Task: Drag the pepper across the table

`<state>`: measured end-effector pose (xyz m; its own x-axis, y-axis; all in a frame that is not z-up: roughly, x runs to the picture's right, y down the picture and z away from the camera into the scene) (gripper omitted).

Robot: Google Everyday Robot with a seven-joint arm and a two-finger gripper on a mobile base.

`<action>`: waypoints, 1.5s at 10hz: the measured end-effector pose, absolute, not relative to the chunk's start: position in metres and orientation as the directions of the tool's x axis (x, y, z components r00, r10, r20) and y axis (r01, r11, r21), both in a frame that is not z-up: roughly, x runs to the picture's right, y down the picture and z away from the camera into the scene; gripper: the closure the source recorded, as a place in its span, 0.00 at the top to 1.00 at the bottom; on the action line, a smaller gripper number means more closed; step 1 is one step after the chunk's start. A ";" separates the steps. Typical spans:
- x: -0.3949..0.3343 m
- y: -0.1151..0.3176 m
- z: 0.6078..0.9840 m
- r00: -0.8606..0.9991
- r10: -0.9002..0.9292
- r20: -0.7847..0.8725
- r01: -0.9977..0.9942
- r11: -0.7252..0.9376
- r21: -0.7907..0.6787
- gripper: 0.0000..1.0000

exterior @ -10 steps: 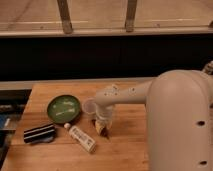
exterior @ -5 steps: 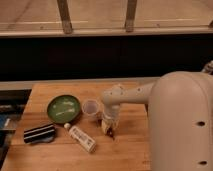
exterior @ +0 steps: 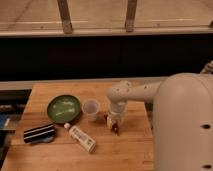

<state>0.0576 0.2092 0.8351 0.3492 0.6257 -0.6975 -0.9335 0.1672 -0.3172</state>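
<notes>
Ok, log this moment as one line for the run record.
task: drag pepper | gripper: down at pepper on table, right of clear cup | white bottle, green plate: to the left

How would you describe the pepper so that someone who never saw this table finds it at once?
On the wooden table, look right of the clear plastic cup, directly under the arm's end effector. The pepper is the small dark red-brown thing there, much shorter and darker than the white bottle lying to its left.

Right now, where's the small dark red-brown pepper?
The small dark red-brown pepper lies on the light wooden table, right of centre, directly under the gripper, just right of the clear plastic cup.
</notes>
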 end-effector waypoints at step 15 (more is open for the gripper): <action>0.164 0.177 0.848 0.114 0.696 -0.709 -0.986 -0.009 -0.168 0.00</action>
